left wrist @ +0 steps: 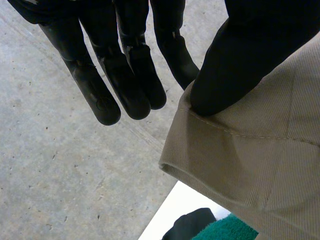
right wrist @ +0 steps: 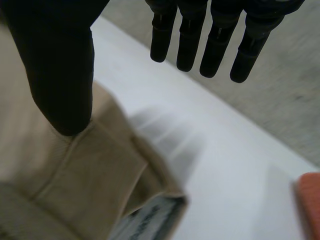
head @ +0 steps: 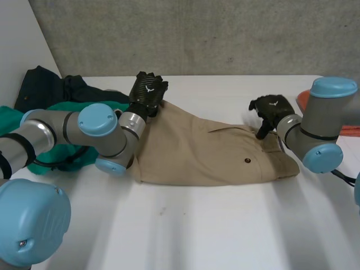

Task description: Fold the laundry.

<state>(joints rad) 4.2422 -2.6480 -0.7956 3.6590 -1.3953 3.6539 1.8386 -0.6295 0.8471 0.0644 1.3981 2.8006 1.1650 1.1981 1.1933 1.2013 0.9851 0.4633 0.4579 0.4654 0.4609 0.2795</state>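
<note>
Where the garment lies: tan trousers (head: 197, 152) on the white table (head: 197, 236), mid-table.
Long axis: roughly 9 to 3 o'clock, hem end at 9, waist end at 3.
Left hand (head: 147, 93): at the trousers' 10 o'clock corner, closed, pinching the hem between thumb and index finger and holding it up off the table.
Right hand (head: 274, 109): at 2 o'clock, released, thumb (right wrist: 60, 75) on the waist edge.
Nearer arm: neither, as each has its own end.
Likely fold: far edge towards 6 o'clock.
</note>
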